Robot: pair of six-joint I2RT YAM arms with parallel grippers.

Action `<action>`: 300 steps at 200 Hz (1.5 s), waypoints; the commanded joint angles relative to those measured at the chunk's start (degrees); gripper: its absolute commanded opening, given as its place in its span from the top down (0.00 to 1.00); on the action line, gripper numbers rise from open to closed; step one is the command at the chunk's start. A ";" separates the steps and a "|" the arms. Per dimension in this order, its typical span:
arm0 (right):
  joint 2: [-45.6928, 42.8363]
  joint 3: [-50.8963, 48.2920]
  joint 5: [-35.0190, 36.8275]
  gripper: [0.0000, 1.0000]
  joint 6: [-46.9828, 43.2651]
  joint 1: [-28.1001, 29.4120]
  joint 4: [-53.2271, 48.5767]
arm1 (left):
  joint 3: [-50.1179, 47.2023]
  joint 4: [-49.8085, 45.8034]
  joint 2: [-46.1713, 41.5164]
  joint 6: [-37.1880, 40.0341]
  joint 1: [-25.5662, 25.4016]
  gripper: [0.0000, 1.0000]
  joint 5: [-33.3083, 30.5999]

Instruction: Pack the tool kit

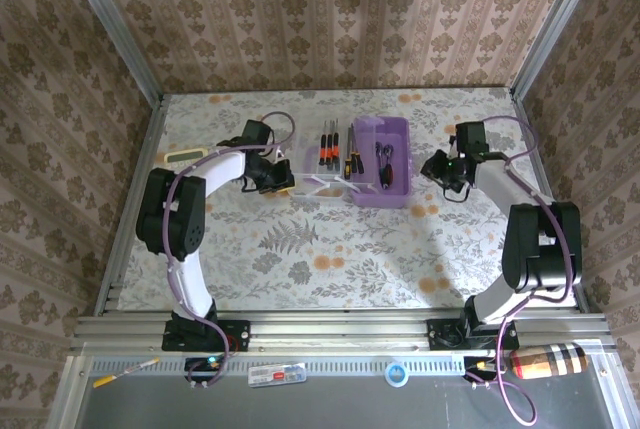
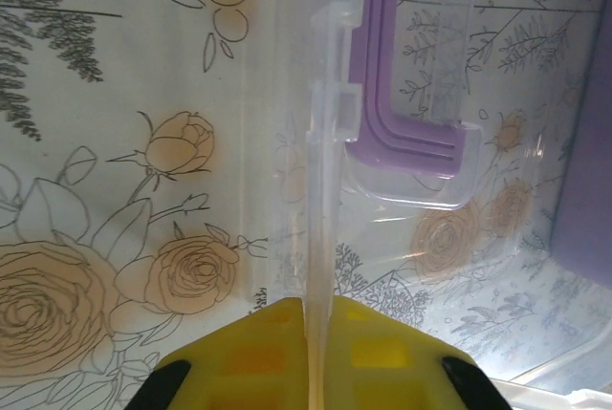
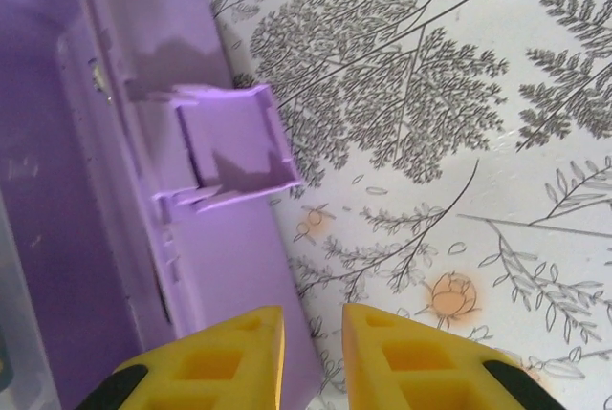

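The purple box (image 1: 378,197) of the tool kit sits open toward the far edge of the table (image 1: 300,259), about midway between its left and right edges. Two small dark tools lie inside it. Just beside the box's left wall is the clear lid (image 2: 320,238), tipped up off the table. The screwdrivers (image 1: 327,152) lie in a row within its outline; whether they rest on the table or in a clear tray I cannot tell.

The left gripper (image 2: 318,357) is clamped on the lid's thin rim, near the purple handle (image 2: 406,133). The right gripper (image 3: 313,343) hangs at the box's right wall, close to the latch (image 3: 229,157), with its jaws drawn to a narrow gap. The wall's edge is not yet pinched between them.

The lid looks light, thin and glossy, so it is probably slippery and likely to twist when held at a single point on the rim. A pinch near the middle of an edge, or on the handle, should steady it best. The box seems light enough to skid when pushed — a hold on its wall would brace it. A yellow calculator (image 1: 185,157) lies well apart, near the left edge.
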 commanded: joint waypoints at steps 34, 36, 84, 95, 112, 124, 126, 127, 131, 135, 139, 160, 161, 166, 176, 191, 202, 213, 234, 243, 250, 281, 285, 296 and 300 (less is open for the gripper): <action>8.21 0.84 -2.48 0.79 2.63 1.41 3.38 | 3.81 -8.58 -3.99 2.55 0.07 1.00 -8.30; 8.39 0.89 -2.54 0.79 2.63 1.58 3.44 | 3.96 -8.79 -4.10 2.71 0.03 1.00 -8.62; 11.70 2.23 -4.13 0.79 4.43 5.54 6.08 | 7.04 -14.56 -6.93 5.03 -1.99 1.00 -16.77; 12.37 2.88 -4.60 0.79 4.60 6.03 6.10 | 8.00 -16.04 -7.37 5.55 -2.59 1.00 -18.45; 13.61 4.00 -6.24 0.79 4.80 6.62 6.03 | 9.58 -18.56 -7.99 6.09 -3.48 1.00 -20.78; 13.58 4.15 -6.23 0.79 5.08 7.23 6.36 | 10.70 -20.23 -8.45 6.65 -4.23 1.00 -22.22; 13.63 4.11 -6.24 0.79 5.09 7.34 6.34 | 10.92 -20.43 -8.51 6.73 -4.39 1.00 -22.41; 13.61 4.11 -6.24 0.79 5.13 7.41 6.36 | 11.00 -20.58 -8.57 6.83 -4.43 1.00 -22.50; 13.59 4.15 -6.38 0.79 5.29 7.60 6.44 | 11.45 -21.35 -8.68 6.88 -4.61 1.00 -22.92; 13.62 4.14 -6.56 0.79 5.48 7.83 6.58 | 11.93 -22.10 -8.78 6.93 -4.87 1.00 -23.27; 13.61 4.12 -6.76 0.79 5.65 8.02 6.80 | 12.51 -22.84 -8.83 6.98 -4.99 1.00 -23.56; 13.70 4.01 -6.82 0.79 6.27 9.38 7.42 | 16.17 -26.53 -9.06 7.43 -7.51 1.00 -24.88; 13.78 4.10 -6.84 0.79 6.29 9.44 7.43 | 16.35 -26.71 -9.06 7.49 -7.62 1.00 -24.92; 13.96 4.11 -7.00 0.79 6.48 9.74 7.60 | 17.31 -27.62 -8.98 7.61 -8.22 1.00 -25.04; 14.36 4.10 -7.23 0.79 6.79 10.28 8.02 | 19.07 -29.04 -9.06 7.72 -9.45 1.00 -24.92; 14.81 4.01 -7.30 0.80 7.15 11.19 8.63 | 21.47 -31.03 -8.89 7.73 -11.47 1.00 -25.11; 15.14 3.92 -7.35 0.79 7.33 11.65 8.91 | 23.16 -32.53 -8.55 7.56 -12.96 1.00 -25.25; 15.24 3.64 -7.56 0.79 7.58 11.83 9.31 | 24.77 -33.97 -8.07 7.21 -14.43 1.00 -25.80; 15.15 3.07 -7.81 0.79 7.72 11.89 9.89 | 27.89 -36.61 -7.01 6.63 -17.21 1.00 -26.16; 14.99 2.96 -7.83 0.80 7.55 11.88 9.73 | 29.12 -37.25 -6.50 6.56 -18.24 1.00 -25.49; 14.93 3.01 -7.83 0.80 7.39 11.95 9.47 | 30.16 -37.69 -6.15 6.49 -18.92 1.00 -24.87; 14.81 2.52 -7.92 0.79 7.11 11.92 9.53 | 36.09 -41.20 -3.74 6.10 -22.21 1.00 -24.60; 14.78 2.40 -8.00 0.79 7.19 11.95 9.60 | 36.91 -41.72 -3.43 6.14 -22.51 1.00 -24.61; 14.75 2.13 -8.14 0.79 7.31 11.91 9.90 | 38.97 -42.75 -2.47 6.10 -23.52 1.00 -24.66; 14.72 2.08 -8.18 0.79 7.29 11.91 10.03 | 39.72 -43.15 -2.14 6.01 -23.81 1.00 -24.65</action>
